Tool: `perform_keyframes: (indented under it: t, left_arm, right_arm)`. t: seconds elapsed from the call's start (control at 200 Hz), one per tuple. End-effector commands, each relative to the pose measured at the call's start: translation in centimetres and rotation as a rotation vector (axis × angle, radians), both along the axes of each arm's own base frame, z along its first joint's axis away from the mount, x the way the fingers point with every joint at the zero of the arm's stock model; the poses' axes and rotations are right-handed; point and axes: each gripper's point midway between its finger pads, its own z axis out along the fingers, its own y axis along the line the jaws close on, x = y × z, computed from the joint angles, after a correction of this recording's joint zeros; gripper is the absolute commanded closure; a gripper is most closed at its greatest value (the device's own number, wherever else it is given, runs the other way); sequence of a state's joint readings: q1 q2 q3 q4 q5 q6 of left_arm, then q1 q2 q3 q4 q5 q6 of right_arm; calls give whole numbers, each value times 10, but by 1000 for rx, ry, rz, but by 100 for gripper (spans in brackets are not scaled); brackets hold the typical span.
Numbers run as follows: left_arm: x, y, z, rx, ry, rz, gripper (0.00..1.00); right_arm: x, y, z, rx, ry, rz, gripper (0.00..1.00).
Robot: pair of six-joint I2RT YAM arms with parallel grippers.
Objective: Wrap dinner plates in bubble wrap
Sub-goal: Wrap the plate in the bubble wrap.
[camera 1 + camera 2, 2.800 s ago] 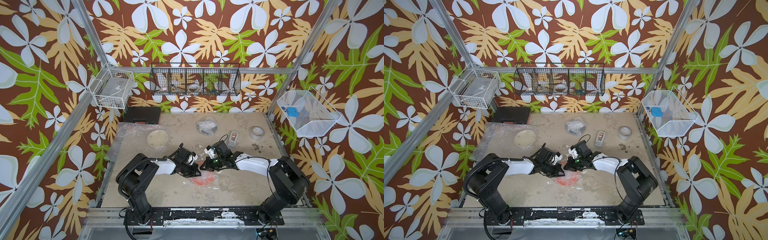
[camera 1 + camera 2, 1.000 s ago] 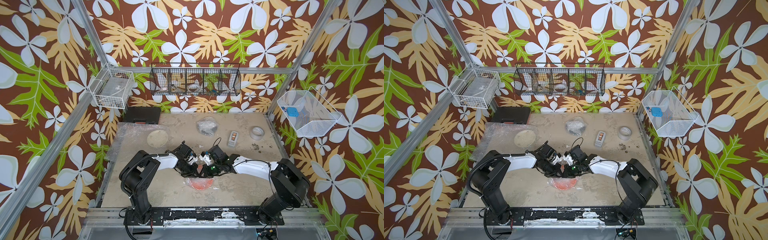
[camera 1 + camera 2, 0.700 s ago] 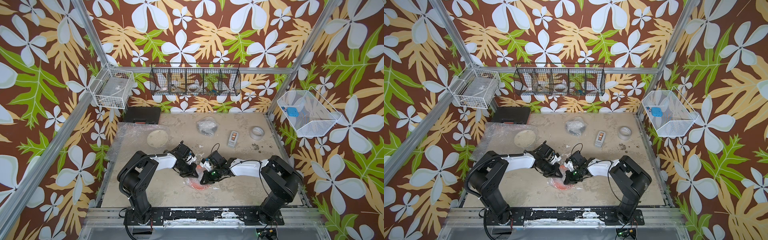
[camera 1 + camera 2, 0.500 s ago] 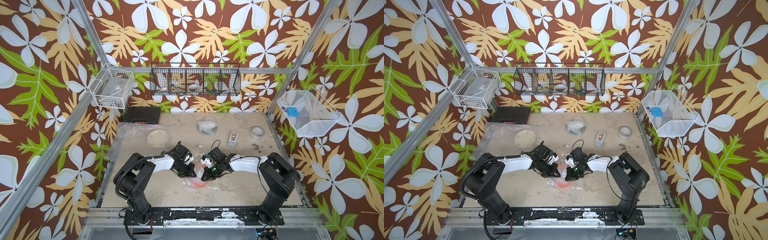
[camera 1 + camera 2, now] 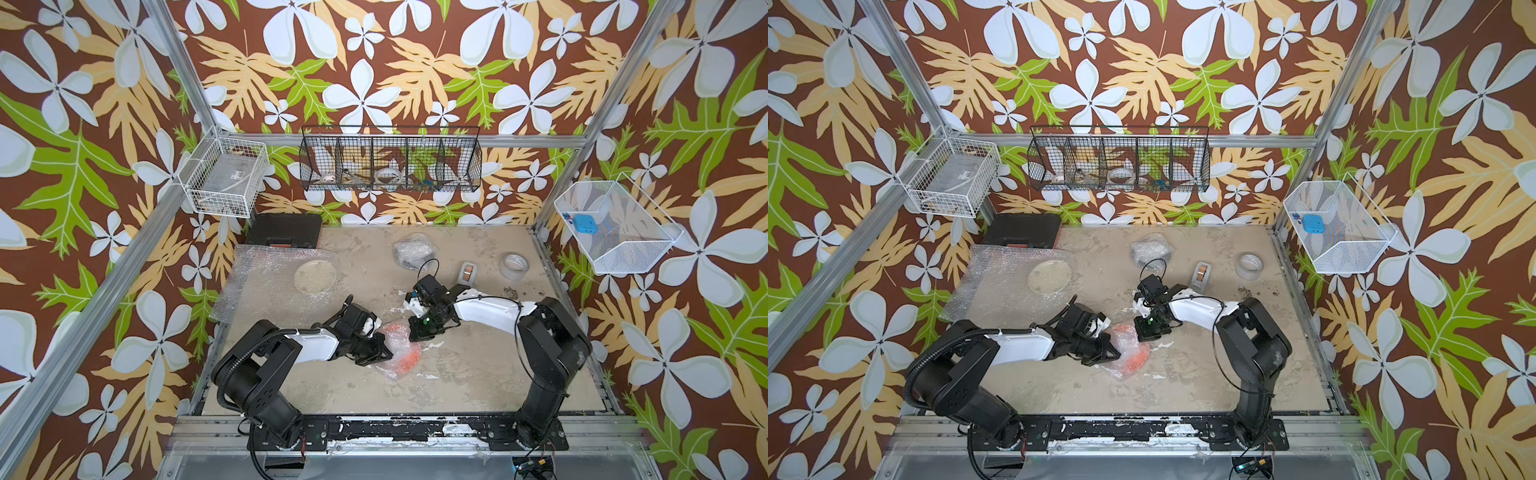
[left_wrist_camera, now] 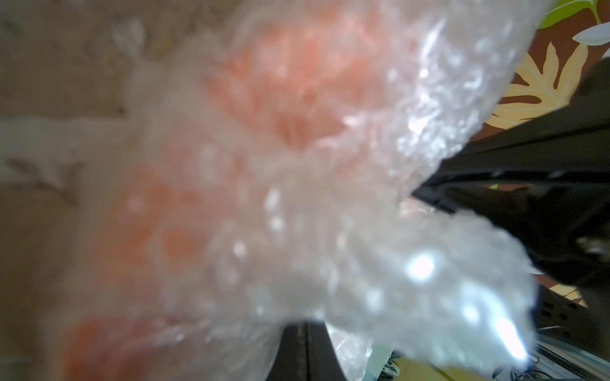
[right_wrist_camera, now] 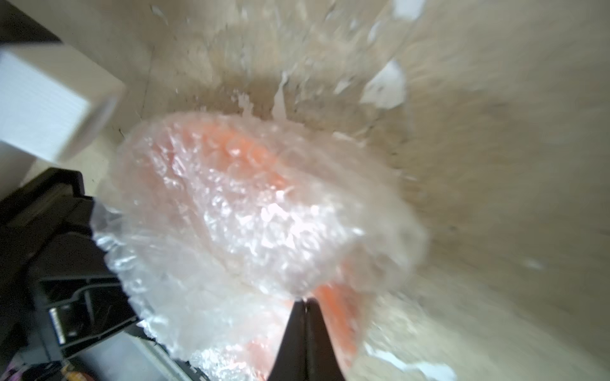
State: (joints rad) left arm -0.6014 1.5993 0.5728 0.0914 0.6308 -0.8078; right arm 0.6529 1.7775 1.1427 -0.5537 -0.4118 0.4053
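Top views both show your left gripper (image 5: pixel 386 355) and your right gripper (image 5: pixel 417 335) meeting over one parcel near the middle of the table (image 5: pixel 478 374). The parcel is the orange plate (image 5: pixel 409 357), lying under crumpled bubble wrap (image 5: pixel 394 368) and touched by both tools. It sits just ahead of the left gripper's tip and directly under the right gripper's, between the two. Left wrist view: the bubble wrap (image 6: pixel 379 237) hangs close against the lens, with the orange plate (image 6: pixel 297 82) blurred behind it. Your left gripper is clenched on a fold of this film, gathered at its tip. The right gripper's dark fingers (image 6: pixel 478 184) enter the wrap from the opposite side. Right wrist view: your right gripper (image 7: pixel 305 306) has its jaws pressed flat together, tips touching the edge of the bubble wrap (image 7: pixel 257 231) that covers the orange plate (image 7: pixel 237 148). Whether film is caught between them cannot be told. The left gripper (image 7: pixel 86 211) bites the wrap's left edge. Well beyond the left gripper, a cream plate (image 5: pixel 315 276) rests on a flat bubble-wrap sheet (image 5: pixel 262 286). Beyond the right gripper lie a wrapped bundle (image 5: pixel 413 251), a tape dispenser (image 5: pixel 467 273) and a tape roll (image 5: pixel 515 266), all apart from both tools.
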Motion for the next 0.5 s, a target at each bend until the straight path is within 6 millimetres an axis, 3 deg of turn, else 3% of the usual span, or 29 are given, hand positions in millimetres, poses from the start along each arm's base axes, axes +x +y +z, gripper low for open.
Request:
perform_keyframes:
  t: [0.0, 0.125, 0.24, 0.32, 0.49]
  left_arm:
    - [-24, 23, -26, 141, 140, 31, 97]
    - [-25, 24, -28, 149, 145, 30, 97]
    - [-25, 25, -28, 154, 144, 33, 97]
    - [-24, 25, -27, 154, 142, 34, 97]
    - [-21, 25, -25, 161, 133, 34, 97]
  right_arm:
    - [-2, 7, 25, 41, -27, -30, 100]
    - [-15, 45, 43, 198, 16, -3, 100]
    - [-26, 62, 27, 235, 69, 6, 100]
    - [-33, 51, 0, 168, 107, -12, 100]
    - [-50, -1, -51, -57, 109, -42, 100]
